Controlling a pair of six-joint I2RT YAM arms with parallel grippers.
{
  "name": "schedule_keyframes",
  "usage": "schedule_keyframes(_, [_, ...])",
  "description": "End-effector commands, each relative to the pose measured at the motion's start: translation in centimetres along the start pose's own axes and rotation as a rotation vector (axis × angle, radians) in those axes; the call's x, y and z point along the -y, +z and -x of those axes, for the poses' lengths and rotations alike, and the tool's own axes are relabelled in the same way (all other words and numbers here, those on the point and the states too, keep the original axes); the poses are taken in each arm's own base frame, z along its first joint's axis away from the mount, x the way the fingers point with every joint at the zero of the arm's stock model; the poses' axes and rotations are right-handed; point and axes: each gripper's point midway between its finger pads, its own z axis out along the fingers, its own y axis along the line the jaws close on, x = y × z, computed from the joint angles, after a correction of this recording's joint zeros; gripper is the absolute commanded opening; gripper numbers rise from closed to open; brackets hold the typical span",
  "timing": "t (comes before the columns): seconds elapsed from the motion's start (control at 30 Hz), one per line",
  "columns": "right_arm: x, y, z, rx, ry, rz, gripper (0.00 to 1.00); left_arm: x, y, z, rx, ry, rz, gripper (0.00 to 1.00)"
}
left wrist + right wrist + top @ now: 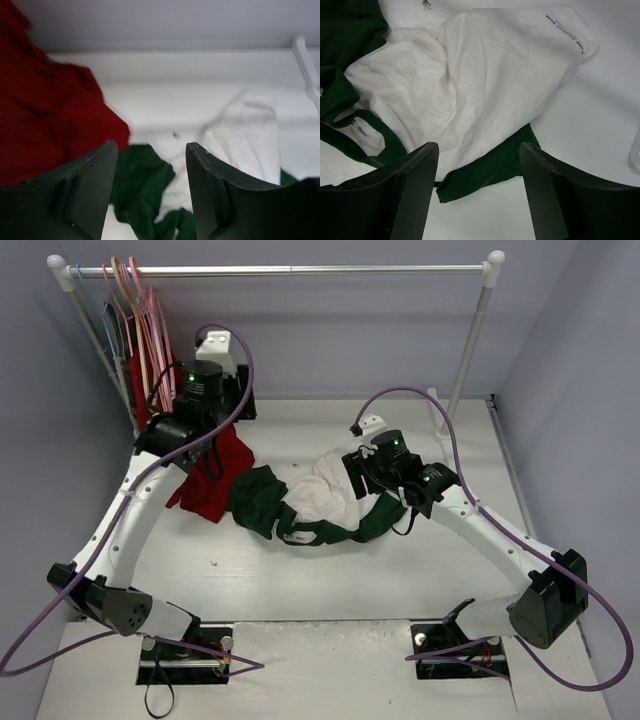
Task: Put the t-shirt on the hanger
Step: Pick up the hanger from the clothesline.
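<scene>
The t-shirt (pixel 310 505) lies crumpled mid-table, white body with dark green sleeves. In the right wrist view its white body (pixel 485 85) and a green sleeve (pixel 490 167) lie just under my open, empty right gripper (pixel 479 150), which hovers at the shirt's right end (pixel 360 475). My left gripper (pixel 151 150) is open and empty above the shirt's green left sleeve (pixel 140 185), beside the red garment; in the top view it is over the table's back left (pixel 232 425). Thin pink hangers (pixel 150 325) hang at the rail's left end.
A red garment (pixel 215 475) lies left of the shirt, under the left arm, and fills the left of the left wrist view (pixel 45 105). The clothes rail (pixel 300 270) spans the back, its right post (pixel 470 350) behind the right arm. A blue-grey hanger (pixel 115 330) hangs with the pink ones.
</scene>
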Motion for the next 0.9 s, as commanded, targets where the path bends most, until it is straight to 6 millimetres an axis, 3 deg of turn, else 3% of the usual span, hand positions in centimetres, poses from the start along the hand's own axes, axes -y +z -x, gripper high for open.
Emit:
schedule_keyframes(0.0, [-0.4, -1.0, 3.6, 0.106, 0.008, 0.035, 0.67, -4.5, -3.9, 6.4, 0.189, 0.079, 0.226, 0.56])
schedule_keyframes(0.03, [-0.4, -1.1, 3.7, 0.112, 0.009, 0.037, 0.67, -4.9, -4.7, 8.1, 0.229, 0.084, 0.249, 0.56])
schedule_keyframes(0.23, [-0.5, -1.3, 3.5, 0.117, 0.009, 0.045, 0.67, -8.5, -5.0, 11.6, 0.248, 0.102, 0.416, 0.56])
schedule_keyframes(0.4, [-0.5, -1.9, 3.4, 0.133, 0.010, 0.050, 0.68, -9.2, -5.6, 14.3, 0.315, 0.125, 0.462, 0.56])
schedule_keyframes(0.73, [-0.5, -2.3, 3.0, 0.151, 0.013, 0.056, 0.68, -14.1, -2.9, 11.6, 0.208, 0.090, 0.545, 0.55])
schedule_keyframes(0.87, [-0.6, -2.2, 2.9, 0.154, 0.013, 0.059, 0.68, -14.1, -2.2, 11.0, 0.181, 0.079, 0.521, 0.49])
